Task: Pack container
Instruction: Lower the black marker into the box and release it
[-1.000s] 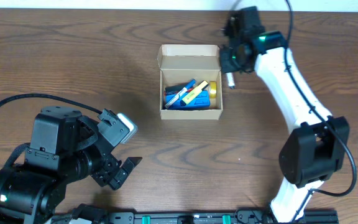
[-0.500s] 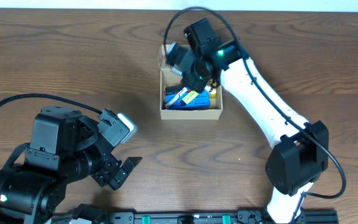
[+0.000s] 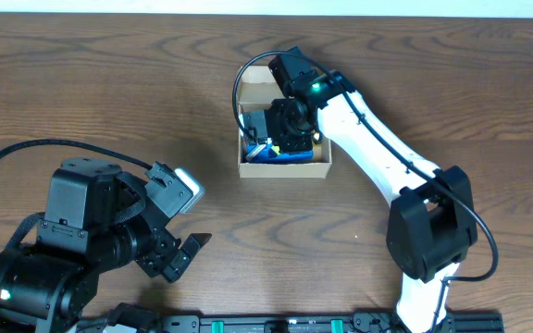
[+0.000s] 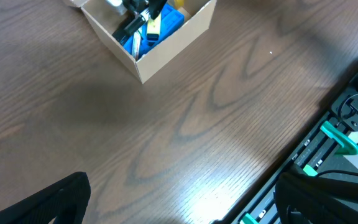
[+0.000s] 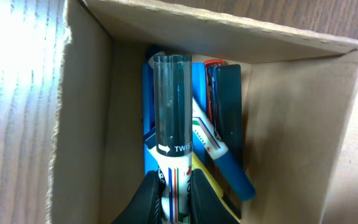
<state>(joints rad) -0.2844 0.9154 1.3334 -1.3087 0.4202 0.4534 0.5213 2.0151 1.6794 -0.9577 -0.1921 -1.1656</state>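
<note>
The right claw (image 5: 176,194) is closed on a clear-capped marker (image 5: 171,106) inside the cardboard box (image 3: 290,169) at the far middle of the table (image 3: 109,92). A tilted release may leave the marker propped on the blue pens (image 5: 232,171), blocking the flap lid (image 3: 255,85). The left claw (image 3: 176,257) hangs open, empty

The overhead camera looks straight down on most of the table (image 3: 109,92). The left wrist camera hangs over the front left corner, angled toward the box (image 4: 173,46) — also seen overhead. The right wrist camera looks straight into it — very close.
</note>
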